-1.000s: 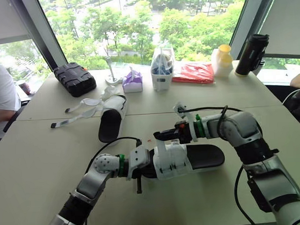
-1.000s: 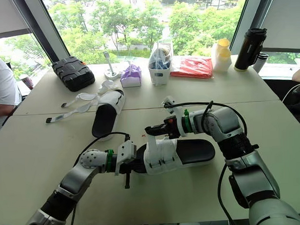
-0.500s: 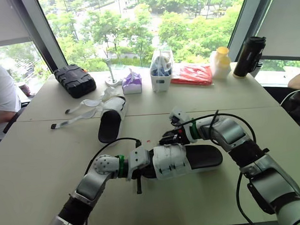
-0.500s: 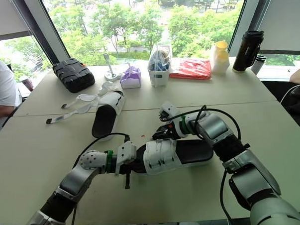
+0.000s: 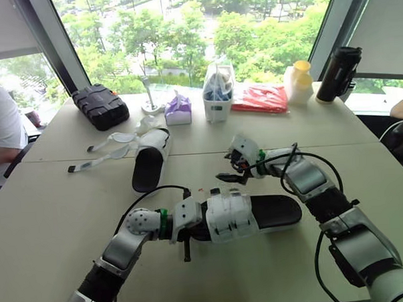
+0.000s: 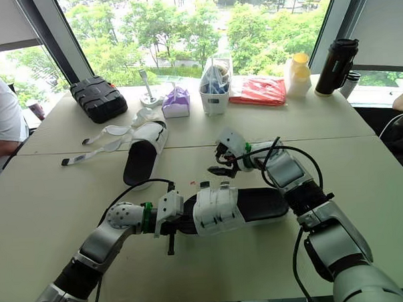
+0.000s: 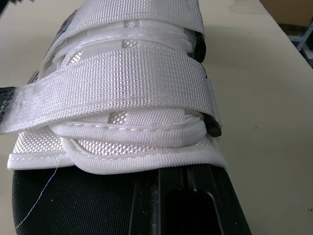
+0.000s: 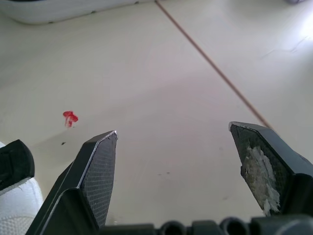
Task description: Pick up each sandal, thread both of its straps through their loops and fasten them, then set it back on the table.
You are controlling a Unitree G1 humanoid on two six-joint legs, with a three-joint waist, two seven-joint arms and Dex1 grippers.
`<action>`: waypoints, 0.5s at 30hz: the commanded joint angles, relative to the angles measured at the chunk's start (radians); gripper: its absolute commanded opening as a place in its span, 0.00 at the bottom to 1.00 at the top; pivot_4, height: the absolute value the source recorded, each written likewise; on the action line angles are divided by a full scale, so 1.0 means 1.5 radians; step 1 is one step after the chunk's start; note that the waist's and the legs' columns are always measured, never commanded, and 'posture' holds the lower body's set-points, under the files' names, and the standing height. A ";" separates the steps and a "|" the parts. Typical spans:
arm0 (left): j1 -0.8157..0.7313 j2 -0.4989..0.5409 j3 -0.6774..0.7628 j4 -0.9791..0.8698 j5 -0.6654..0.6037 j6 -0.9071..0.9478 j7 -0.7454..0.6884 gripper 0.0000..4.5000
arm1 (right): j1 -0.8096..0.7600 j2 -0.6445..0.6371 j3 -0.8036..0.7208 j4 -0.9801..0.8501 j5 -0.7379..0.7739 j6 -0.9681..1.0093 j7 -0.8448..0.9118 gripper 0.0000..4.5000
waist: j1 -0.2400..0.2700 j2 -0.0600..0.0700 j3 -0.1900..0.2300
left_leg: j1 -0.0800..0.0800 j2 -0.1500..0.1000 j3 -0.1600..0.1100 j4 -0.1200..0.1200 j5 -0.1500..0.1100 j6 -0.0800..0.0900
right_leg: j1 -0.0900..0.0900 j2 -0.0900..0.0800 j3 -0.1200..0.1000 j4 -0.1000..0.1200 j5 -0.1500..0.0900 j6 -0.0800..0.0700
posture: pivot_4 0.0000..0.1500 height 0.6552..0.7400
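Near sandal [image 5: 252, 214] looks fastened, the left gripper [image 5: 191, 222] fingers shut at its end; right gripper [image 5: 227, 178] fingers gape empty. Far sandal [image 5: 150, 161] straps [image 5: 104, 154] lie unthreaded.

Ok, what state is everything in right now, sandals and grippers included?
near sandal: on table, both straps wrapped across.
far sandal: on table, straps loose.
left gripper: shut at near sandal's end.
right gripper: open, clear of the sandal.
black case: closed.
flask: upright, capped.

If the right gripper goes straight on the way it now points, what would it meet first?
Probably the bare table, beside the small red mark; the right gripper is open, with nothing else ahead. Depth is unclear.
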 commanded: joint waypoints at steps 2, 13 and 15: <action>0.031 0.019 -0.037 0.067 0.041 0.025 0.003 0.00 | 0.082 -0.065 -0.072 -0.145 0.007 -0.081 0.023 0.87 | 0.000 0.000 0.000 | 0.000 0.000 0.000 0.000 0.000 0.000 | 0.000 0.000 0.000 0.000 0.000 0.000 | 1.00 1.00; 0.015 0.053 0.032 0.029 -0.002 0.035 0.012 0.00 | 0.278 -0.212 -0.102 -0.194 -0.127 -0.525 0.014 0.87 | -0.022 0.001 0.004 | 0.002 0.003 0.002 0.000 0.000 0.000 | 0.001 0.003 0.001 0.002 0.000 0.000 | 1.00 1.00; 0.019 0.071 0.056 0.008 -0.019 0.045 0.012 0.00 | 0.283 -0.214 -0.100 -0.182 -0.156 -0.593 -0.003 0.87 | -0.026 0.000 0.006 | 0.002 0.004 0.002 0.000 0.000 0.001 | 0.000 0.003 0.001 0.003 0.000 0.000 | 1.00 1.00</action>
